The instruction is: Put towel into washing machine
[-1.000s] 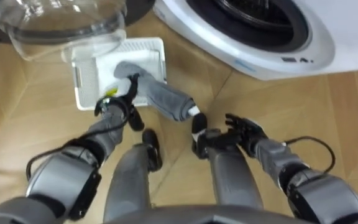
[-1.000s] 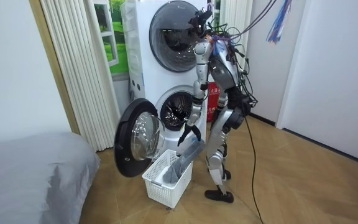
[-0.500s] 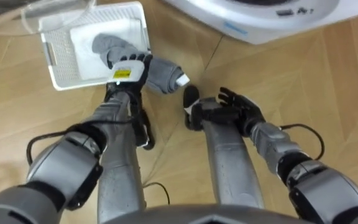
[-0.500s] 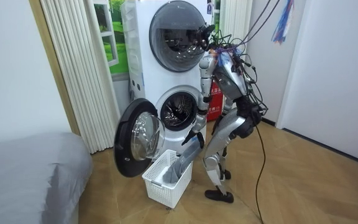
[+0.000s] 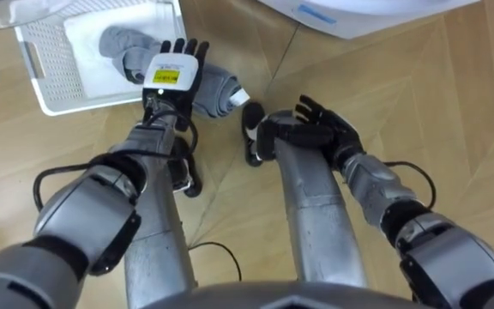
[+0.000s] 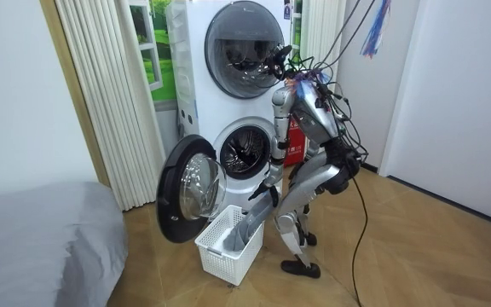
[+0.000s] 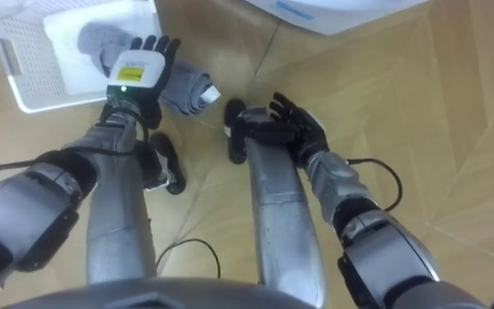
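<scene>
At the basket rim, left hand: I see it back-up, fingers straight and spread, laid over the towel rather than curled round it.
towel: grey and rolled. One end lies inside the basket, the other sticks out past the rim above the floor, with a white label at its tip.
right hand: fingers loose and spread, holding nothing, beside the robot's right knee and apart from the towel.
basket: white with lattice walls, standing on the wooden floor just below the open door.
washing machine: stacked under a second machine. Its round door is swung out toward the room view's left and the drum shows.
stance: from the room view I read the robot bent forward at the hips, standing just beside the basket, before the machine.
</scene>
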